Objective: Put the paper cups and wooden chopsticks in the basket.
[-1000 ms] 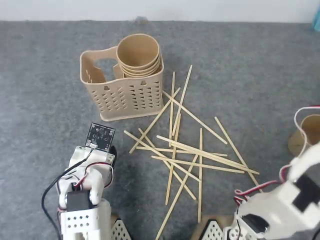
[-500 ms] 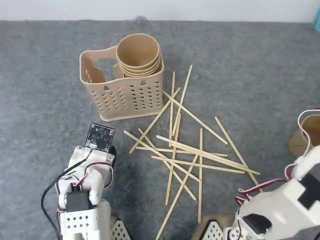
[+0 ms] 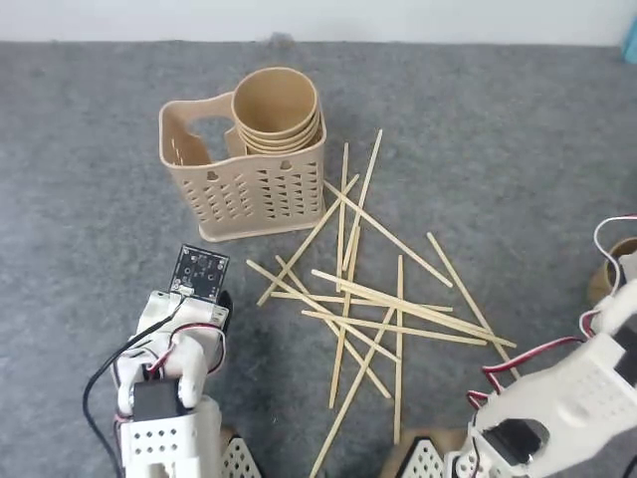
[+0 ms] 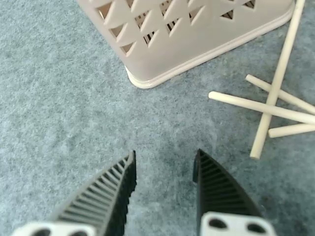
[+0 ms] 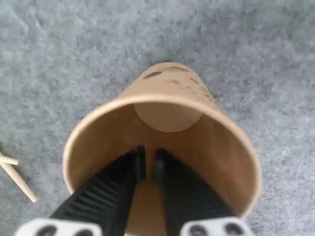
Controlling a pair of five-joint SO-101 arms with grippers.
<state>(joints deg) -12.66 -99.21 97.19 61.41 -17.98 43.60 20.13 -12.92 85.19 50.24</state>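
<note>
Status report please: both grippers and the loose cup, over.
Left gripper open, over carpet by basket. Right gripper shut, tips inside loose paper cup. Chopsticks scattered between cup and basket.

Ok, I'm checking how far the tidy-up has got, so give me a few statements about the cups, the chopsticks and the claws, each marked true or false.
1. A stack of paper cups stands inside the basket. True.
2. The chopsticks are already in the basket. False: they lie scattered and crossed on the carpet beside it.
3. The left claw is open over bare carpet, near a corner of the basket. True.
4. The right claw is down among the chopsticks. False: it is at the mouth of a loose paper cup, off to the side of the pile.
</note>
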